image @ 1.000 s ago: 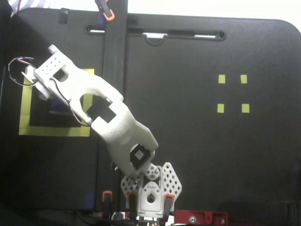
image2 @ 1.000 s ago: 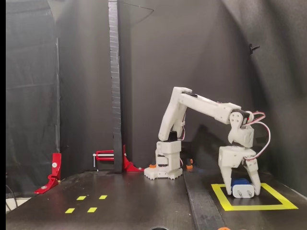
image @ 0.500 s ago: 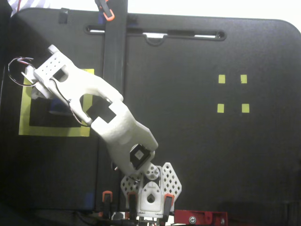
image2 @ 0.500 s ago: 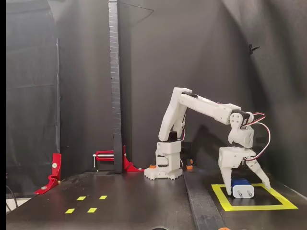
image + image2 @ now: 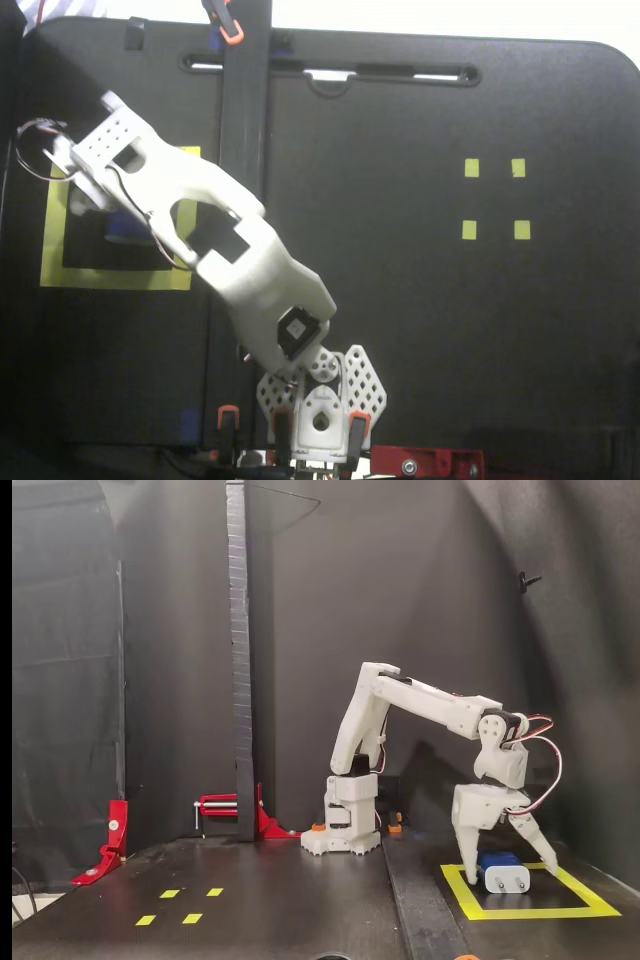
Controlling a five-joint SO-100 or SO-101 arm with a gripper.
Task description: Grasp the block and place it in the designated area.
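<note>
From the side view I see my hand (image 5: 507,872) spread wide and holding nothing, its fingers straddling the block (image 5: 503,872), which rests on the table (image 5: 300,900) inside the area (image 5: 527,913), toward its left half. The risk, as I judge it, is lifting out crooked: a fingertip (image 5: 467,870) sits close beside the block and could nudge or drag it toward the left tape edge.

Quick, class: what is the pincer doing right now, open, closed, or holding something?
Pincer: open, holding nothing; the block sits between its fingers inside the yellow frame.
</note>
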